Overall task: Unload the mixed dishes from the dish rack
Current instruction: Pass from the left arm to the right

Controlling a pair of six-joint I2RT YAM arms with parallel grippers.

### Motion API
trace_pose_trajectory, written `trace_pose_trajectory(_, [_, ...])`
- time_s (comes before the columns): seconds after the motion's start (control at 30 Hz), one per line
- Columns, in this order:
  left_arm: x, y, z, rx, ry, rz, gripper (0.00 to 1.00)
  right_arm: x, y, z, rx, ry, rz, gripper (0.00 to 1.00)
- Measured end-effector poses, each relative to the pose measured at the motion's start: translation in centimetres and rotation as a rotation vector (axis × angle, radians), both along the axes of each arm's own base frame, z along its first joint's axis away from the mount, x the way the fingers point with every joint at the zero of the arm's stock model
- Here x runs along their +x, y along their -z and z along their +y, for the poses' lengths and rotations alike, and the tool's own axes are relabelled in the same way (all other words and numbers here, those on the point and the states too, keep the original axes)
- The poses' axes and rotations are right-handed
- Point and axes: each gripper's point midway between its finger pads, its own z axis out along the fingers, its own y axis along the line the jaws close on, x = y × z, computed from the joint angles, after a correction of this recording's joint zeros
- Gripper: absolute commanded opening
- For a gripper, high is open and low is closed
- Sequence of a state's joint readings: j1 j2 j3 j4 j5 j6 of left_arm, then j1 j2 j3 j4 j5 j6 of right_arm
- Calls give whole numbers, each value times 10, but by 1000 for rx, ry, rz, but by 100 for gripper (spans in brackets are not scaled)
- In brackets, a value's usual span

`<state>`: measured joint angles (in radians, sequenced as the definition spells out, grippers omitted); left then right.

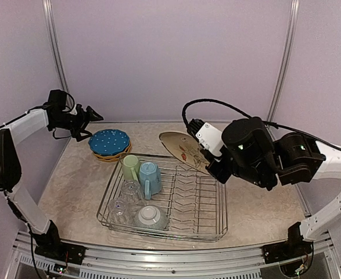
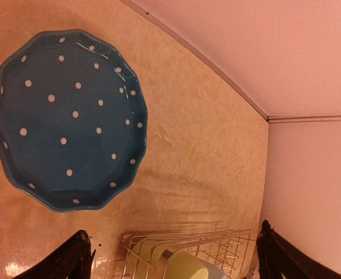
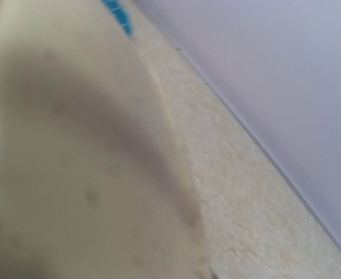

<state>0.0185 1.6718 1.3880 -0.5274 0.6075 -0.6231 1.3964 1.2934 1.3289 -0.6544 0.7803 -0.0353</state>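
Right gripper (image 1: pixel 210 158) clamped on tilted cream plate (image 1: pixel 179 148), dish rack (image 1: pixel 205 203) just below.
Left gripper (image 1: pixel 92 116), fingers spread apart; blue dotted plate (image 1: pixel 108 141) beneath it.

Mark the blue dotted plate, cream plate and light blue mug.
blue dotted plate (image 2: pixel 65 119): left wrist view, centre of face.
cream plate (image 1: pixel 179 146): top external view, patterned face.
light blue mug (image 1: pixel 149 174): top external view, outer wall.

The cream plate (image 3: pixel 71 163) fills the right wrist view, blurred and cut off at its edges.
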Motion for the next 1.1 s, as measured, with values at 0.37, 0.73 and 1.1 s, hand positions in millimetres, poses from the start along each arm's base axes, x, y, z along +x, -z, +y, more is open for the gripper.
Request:
trace_pose_trajectory(0.37, [-16, -39, -44, -88, 156, -149, 93, 88, 20, -31, 296, 198, 184, 0])
trace_pose_trajectory(0.73, [-65, -70, -147, -252, 519, -247, 94, 129, 63, -68, 801, 230, 487, 0])
trace_pose_trajectory(1.1, [-116, -53, -221, -312, 759, -186, 91, 121, 35, -27, 1100, -28, 651, 0])
